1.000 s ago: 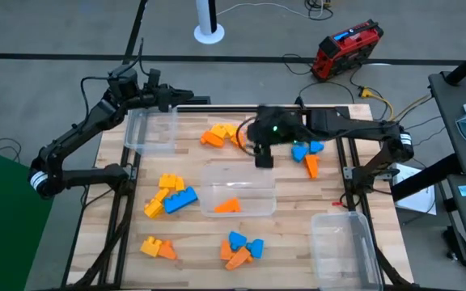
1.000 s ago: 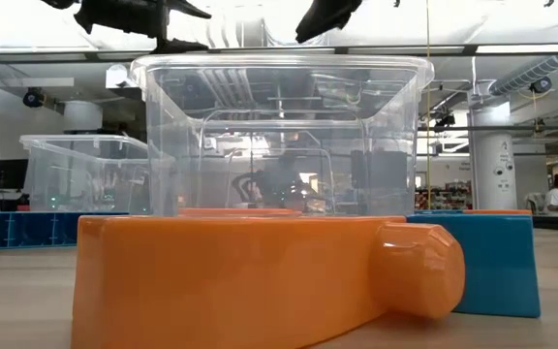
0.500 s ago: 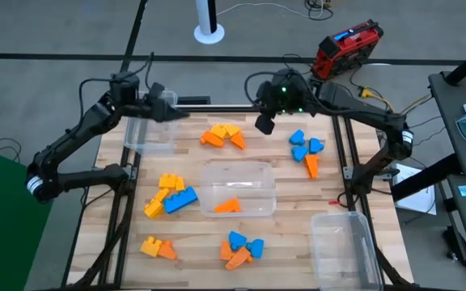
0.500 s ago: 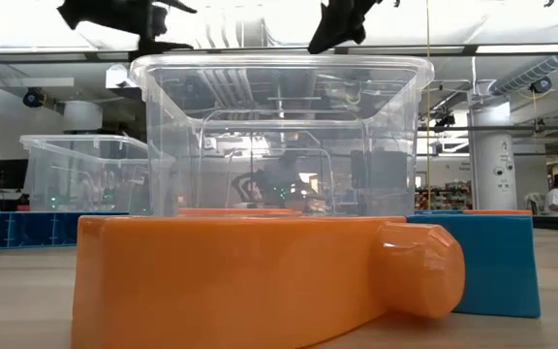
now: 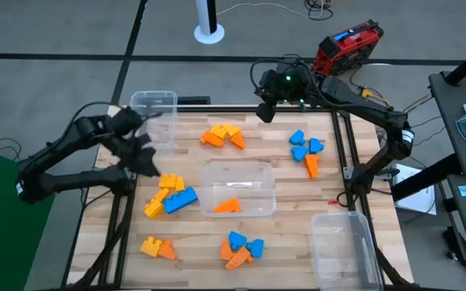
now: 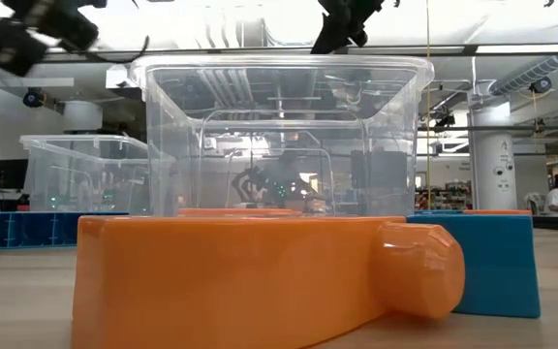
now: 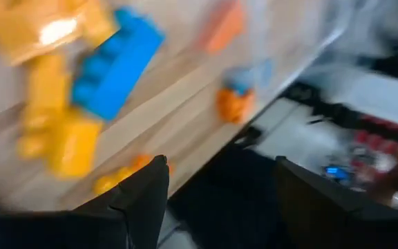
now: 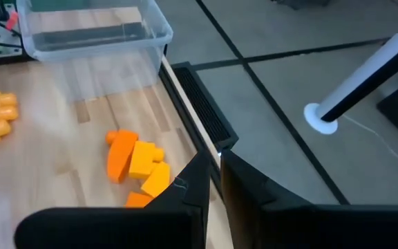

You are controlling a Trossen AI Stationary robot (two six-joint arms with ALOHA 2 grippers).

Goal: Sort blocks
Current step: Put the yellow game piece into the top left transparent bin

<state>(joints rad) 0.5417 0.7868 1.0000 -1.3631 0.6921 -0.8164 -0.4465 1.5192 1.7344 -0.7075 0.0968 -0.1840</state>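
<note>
Lying scattered in clusters on the worktop (image 5: 298,194), the blocks (image 5: 180,200) point many ways. The left pincer (image 7: 216,187) hangs open and empty; the right pincer (image 8: 213,181), nearly closed, holds nothing. The low view shows an orange block (image 6: 260,276) lengthwise.

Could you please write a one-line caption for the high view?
Left gripper over yellow and blue blocks, right gripper at the table's far edge, one orange block in the middle bin.

Yellow, orange and blue blocks (image 5: 223,135) lie in loose clusters across the counter (image 5: 294,179): five scattered groups in the open, and one orange wedge (image 5: 228,205) inside the middle clear bin (image 5: 237,172).
</note>
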